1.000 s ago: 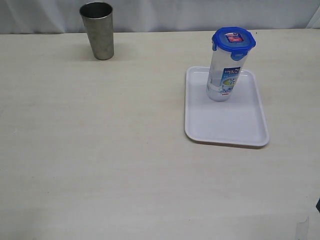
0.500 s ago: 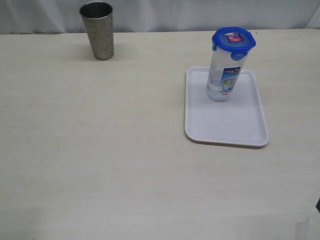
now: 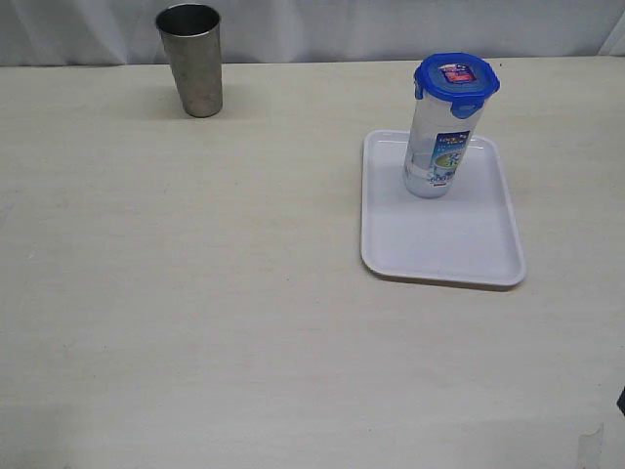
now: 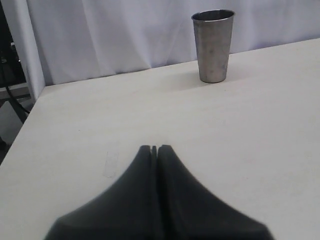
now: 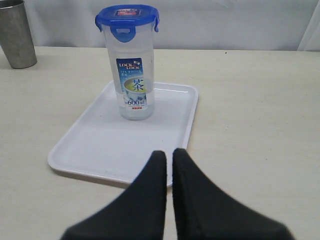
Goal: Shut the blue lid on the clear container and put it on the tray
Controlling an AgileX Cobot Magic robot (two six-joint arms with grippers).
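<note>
The clear container (image 3: 435, 156) stands upright on the tray (image 3: 439, 244), toward its 12 o'clock end, with the blue lid (image 3: 456, 78) on it — the task looks finished. The left tool (image 4: 154, 148) and right tool (image 5: 169, 152) are closed and empty — I judge no further move is needed.

Brand label on the clear container; lid sticker not legible

The clear container (image 5: 131, 70), which stands at the far edge of the tray (image 5: 100, 145), carries a blue-and-white label (image 5: 132, 82) on its lower half. In the right wrist view the label reads "LOCK LOCK" in white on its blue upper band. Below that is a large dark character, 茶, over a green round picture. Under it stands the number "600", followed by a unit mark too small to read, and a thin red strip whose print cannot be made out. The blue lid (image 5: 127, 16) bears a small red-and-blue sticker (image 5: 126, 11); its lettering is too small to read in either view.
</note>
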